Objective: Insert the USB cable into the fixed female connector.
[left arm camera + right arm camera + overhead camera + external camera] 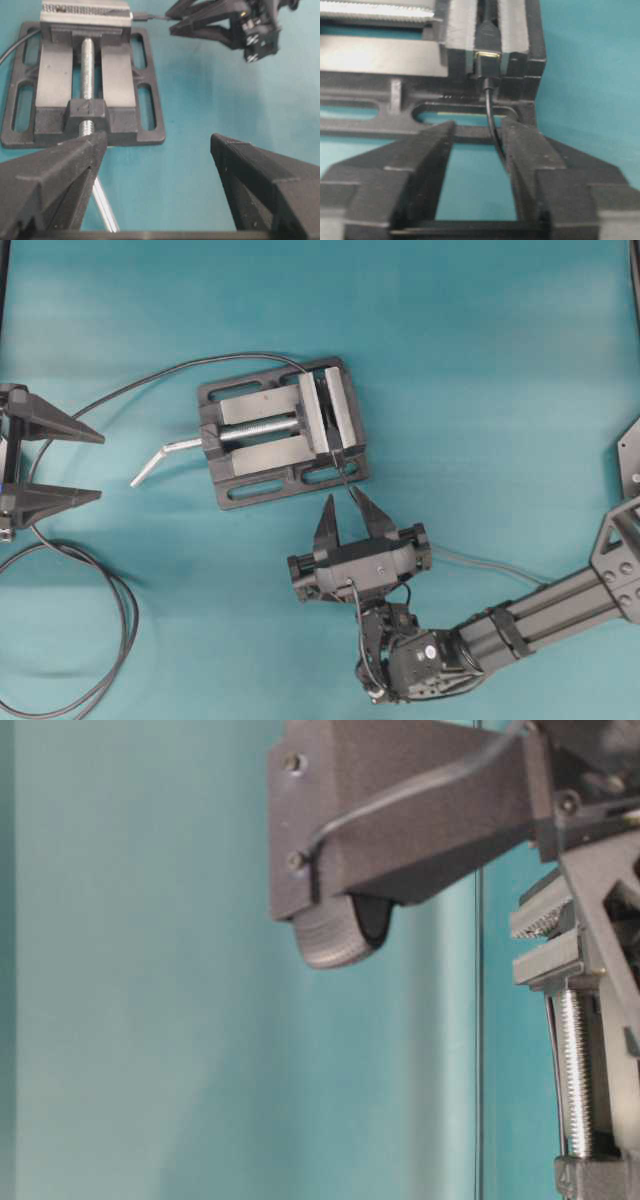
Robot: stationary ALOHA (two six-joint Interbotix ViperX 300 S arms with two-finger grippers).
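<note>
Overhead view: the grey metal vise [283,432] with its bent silver handle [165,456] sits on the teal bench [500,360]. Its clamping blocks pin the fixed female connector [322,380], the small dark socket ending the thicker black cable [150,385], so the socket cannot shift under insertion force. The right end effector [349,523] sits just below the vise's near edge, jaws parted. The thin dark USB cable [345,477] runs from the vise slot down between its fingertips. The left end effector [55,465] rests at the left edge, jaws fully spread and empty, well apart from the vise.

Table-level view: a dark arm housing fills the upper middle and right of the frame; only the vise's screw and serrated jaw faces show at the right. Neither connector is visible.

Left wrist view: the left fingers frame the vise from the handle side. The plug's metallic tip [141,16] lies beside the vise's upper corner, with the right end effector close by.

Right wrist view: the plug appears seated in the socket, gold rim at the joint. The cable passes between the parted fingers, brushing the right-hand finger [530,150], apparently unclamped. Insertion looks essentially complete.
</note>
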